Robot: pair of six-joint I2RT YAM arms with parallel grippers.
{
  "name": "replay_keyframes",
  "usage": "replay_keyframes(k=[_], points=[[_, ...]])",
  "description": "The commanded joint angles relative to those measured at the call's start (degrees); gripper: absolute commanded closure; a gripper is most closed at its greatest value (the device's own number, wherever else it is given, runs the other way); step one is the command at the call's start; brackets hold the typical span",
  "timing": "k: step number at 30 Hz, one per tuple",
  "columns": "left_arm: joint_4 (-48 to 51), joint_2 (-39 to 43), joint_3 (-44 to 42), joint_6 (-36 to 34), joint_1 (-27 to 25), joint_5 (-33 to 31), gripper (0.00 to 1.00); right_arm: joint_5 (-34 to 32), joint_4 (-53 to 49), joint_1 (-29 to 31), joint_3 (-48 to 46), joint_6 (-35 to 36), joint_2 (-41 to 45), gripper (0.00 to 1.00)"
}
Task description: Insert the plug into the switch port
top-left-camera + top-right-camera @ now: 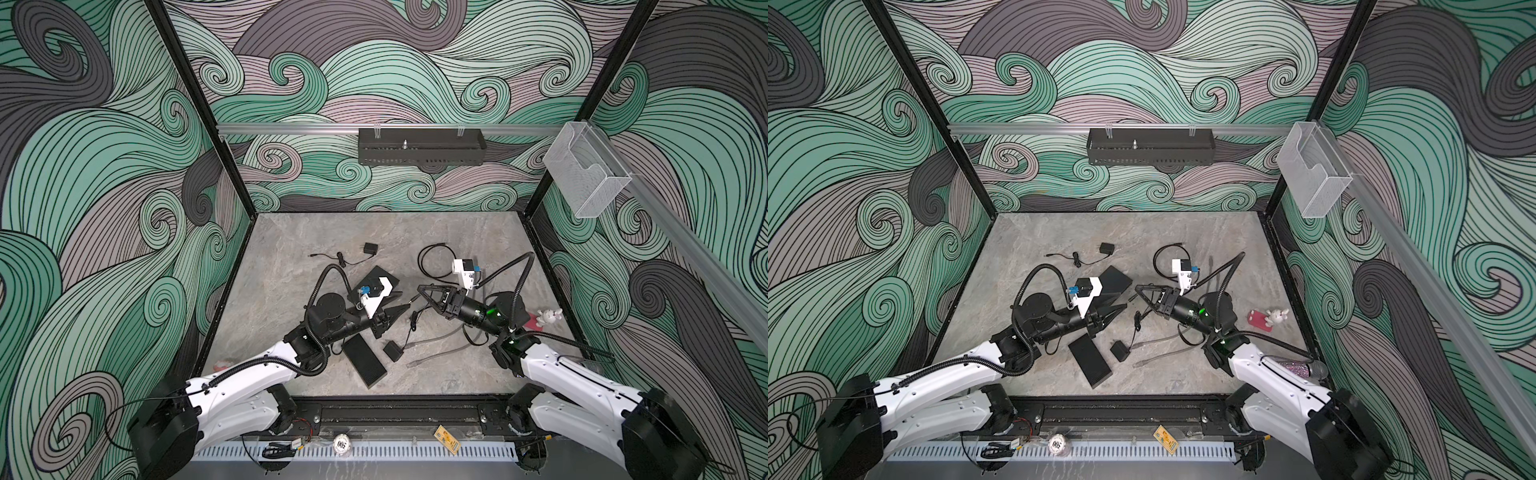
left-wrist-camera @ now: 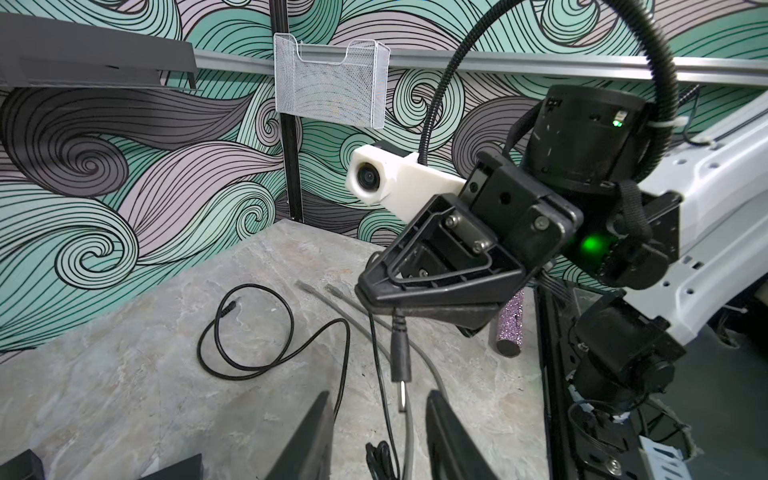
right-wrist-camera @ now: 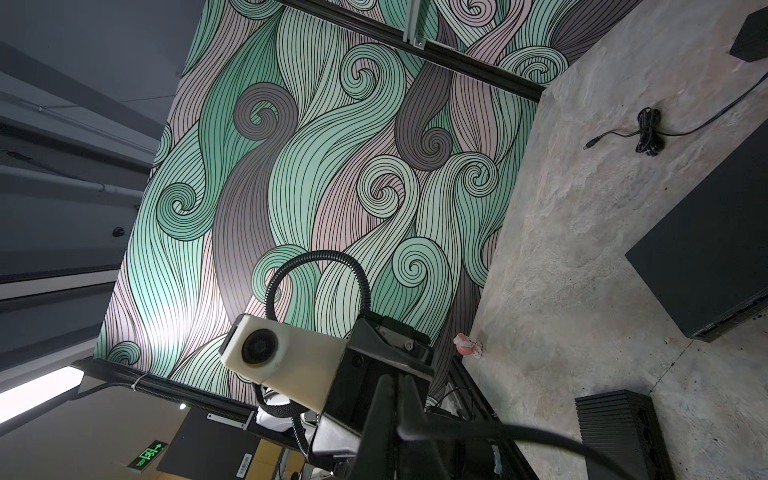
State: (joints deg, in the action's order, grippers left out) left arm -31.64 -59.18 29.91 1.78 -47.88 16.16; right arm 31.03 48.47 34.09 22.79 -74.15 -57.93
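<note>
Currently it's tight in the middle: the two grippers point tip to tip near the centre of the table (image 1: 374, 228), just apart. The right gripper (image 2: 368, 293) is clamped shut on the tail of the plug (image 2: 400, 359), and the barrel hangs free below its fingers. The left gripper (image 2: 378, 395) has its jaws apart with nothing in them. In the left wrist view the plug tip lines up with that gap, but I can't tell the depth.

Room: bare stone runs along the far edge and the far left corner. The near edge is crowded by both arms. On the right side I see a rabbit figure (image 1: 1278, 316) on a red block (image 1: 1260, 323) and a glitter tube (image 1: 1298, 368) lying against the right arm (image 1: 1266, 370).

Hidden: the far switch (image 1: 386, 277) sits partly under the left wrist camera (image 1: 374, 301). It lies well below the left fingers and doesn't touch them. Its port face doesn't show in either top view. The right wrist view shows ports (image 3: 727, 322) along one edge, too dim to count. The near switch (image 1: 365, 361) lies clear of the left arm (image 1: 328, 322).

Counts: two switches and two adapters — far adapter (image 1: 370, 248) near the back, near adapter (image 1: 392, 350) just beside the near switch — plus one black loop cable (image 1: 432, 259). The grey cable (image 1: 436, 340) could be one or two, I can't tell.
</note>
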Motion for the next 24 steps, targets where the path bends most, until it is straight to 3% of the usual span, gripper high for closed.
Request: replay_keyframes(k=[1, 18, 24], points=[[-2.86, -0.18, 2.26, -1.09, -0.07, 0.76, 0.62, -0.17, 3.35, -0.25, 1.52, -0.29, 0.19, 1.0], [-3.58, -2.51, 3.77, -0.4, -0.05, 2.29, 0.68, 0.09, 4.89, -0.31, 1.36, -1.17, -1.0, 1.0], [-2.74, -4.14, 5.4, -0.04, -0.11, 3.46, 0.78, 0.04, 5.02, -0.25, 1.18, -1.08, -0.69, 1.0]])
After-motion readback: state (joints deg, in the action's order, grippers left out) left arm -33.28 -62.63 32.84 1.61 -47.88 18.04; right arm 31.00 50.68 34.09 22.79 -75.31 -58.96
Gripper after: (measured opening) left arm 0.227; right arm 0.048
